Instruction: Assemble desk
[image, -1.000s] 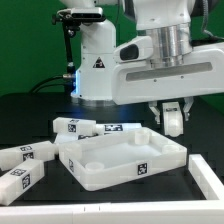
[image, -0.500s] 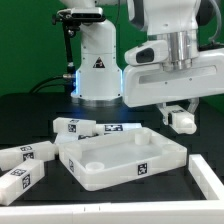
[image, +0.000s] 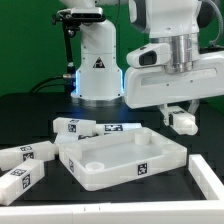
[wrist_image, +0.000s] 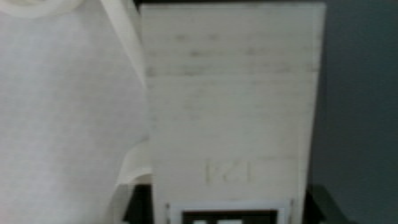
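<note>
The desk's white rimmed tabletop lies on the black table, its hollow side up. Three white legs with tags lie loose at the exterior view's left: one behind the panel and two further forward. My gripper is shut on a fourth leg and holds it in the air just to the right of the panel's far right corner. In the wrist view this leg fills the middle between the jaws of my gripper, with the white panel beside it.
The white robot base with a triangle logo stands at the back. The marker board lies behind the tabletop. A white border strip runs along the front and another along the exterior view's right.
My gripper has moved to the exterior view's right and slightly down, carrying the leg. Nothing on the table has moved.
</note>
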